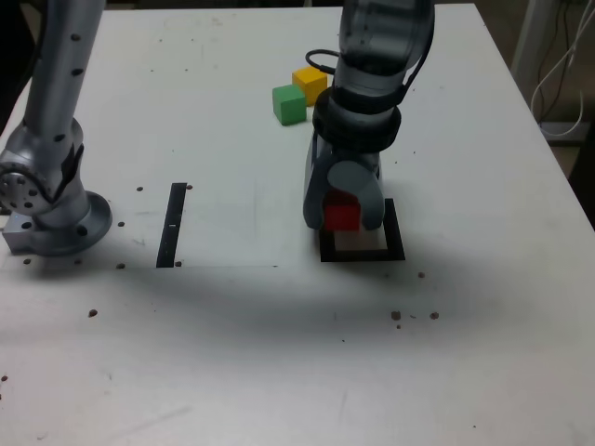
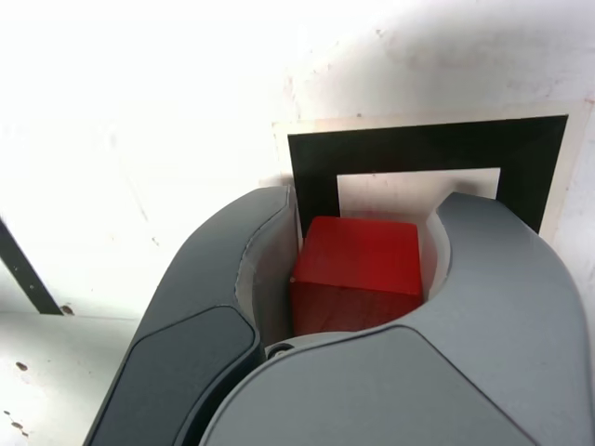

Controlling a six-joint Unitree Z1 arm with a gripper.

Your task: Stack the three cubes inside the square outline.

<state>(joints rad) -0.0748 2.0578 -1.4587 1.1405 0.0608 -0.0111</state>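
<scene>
The gripper [image 1: 342, 212] points down over the white table [image 1: 232, 353] with its two grey jaws clasped around the red cube [image 1: 341, 215], a small solid block with sharp edges and a glossy, even colour, narrower than the jaws that grasp it on two opposite faces. In the wrist view the red cube [image 2: 358, 272] sits snug between the curved inner pads, its top face lit brighter than the darker face below. It hangs over the near-left part of the square outline [image 1: 398, 243], a thick flat black frame with a pale centre, laid on the table much wider than the block; whether the cube rests on the surface or is just above it cannot be told. The green cube [image 1: 289, 104] and the yellow cube [image 1: 309, 85] stand farther back on the table, touching at a corner, the yellow one partly behind the arm. A straight black strip [image 1: 173, 225] lies well apart toward the exterior view's left, near the arm's base [image 1: 51, 218]
</scene>
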